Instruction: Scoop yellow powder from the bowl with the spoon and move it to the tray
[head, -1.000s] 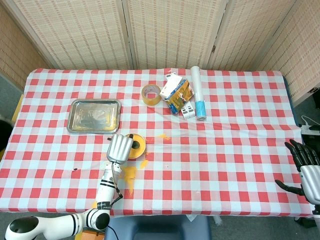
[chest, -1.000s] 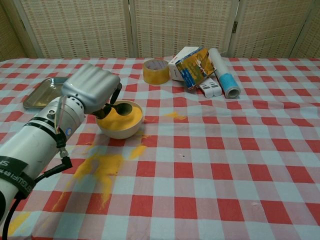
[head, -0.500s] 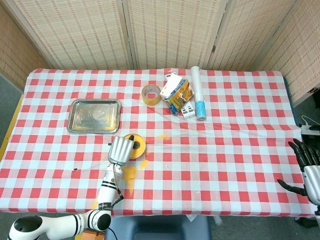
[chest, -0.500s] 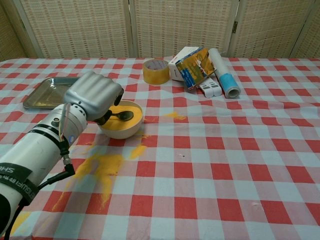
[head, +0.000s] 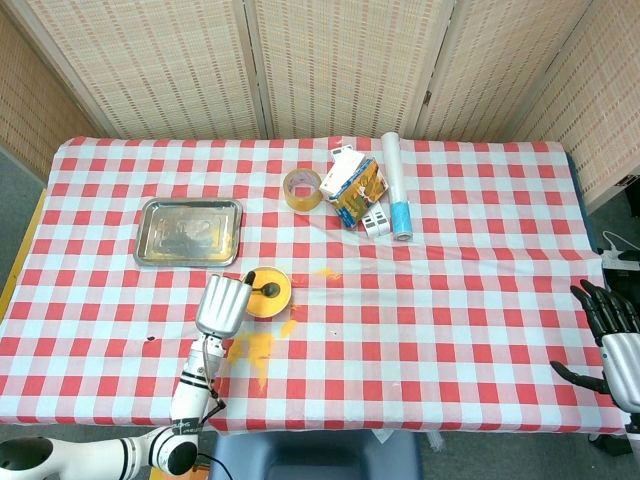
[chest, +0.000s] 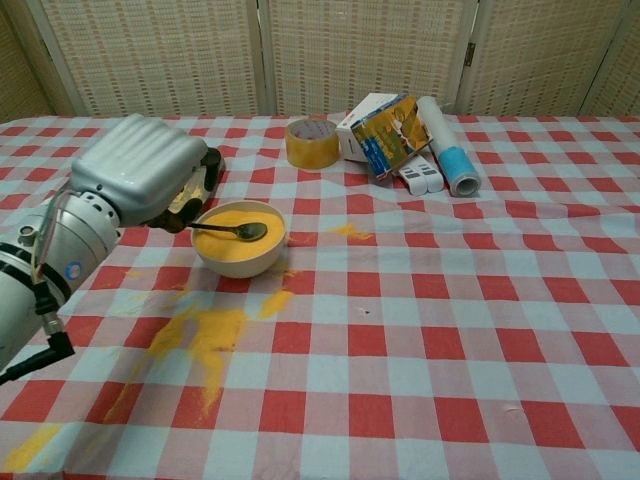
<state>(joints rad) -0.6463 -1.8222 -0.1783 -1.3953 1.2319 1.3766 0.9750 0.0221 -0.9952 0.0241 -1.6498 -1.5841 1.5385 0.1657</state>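
The bowl (chest: 240, 257) of yellow powder (chest: 226, 243) stands on the checked cloth; in the head view the bowl (head: 276, 299) lies just below the metal tray (head: 189, 231). My left hand (chest: 140, 180) is to the left of the bowl, by the handle of a dark spoon (chest: 246, 232), whose head lies over the powder. From the head camera, the left hand (head: 222, 305) is beside the bowl's left rim and the spoon (head: 268, 290) is a dark spot. My right hand (head: 612, 335) hangs at the table's right edge, fingers spread, holding nothing.
Spilled powder (chest: 205, 335) streaks the cloth in front of the bowl, with a small patch (chest: 346, 231) to its right. At the back stand a tape roll (chest: 313, 143), a carton (chest: 387, 128) and a white-and-blue roll (chest: 446, 142).
My left hand has drawn back to the left, off the bowl, leaving the spoon in it. More of the spoon's handle shows now, and its head stays over the powder. The right hand barely moved.
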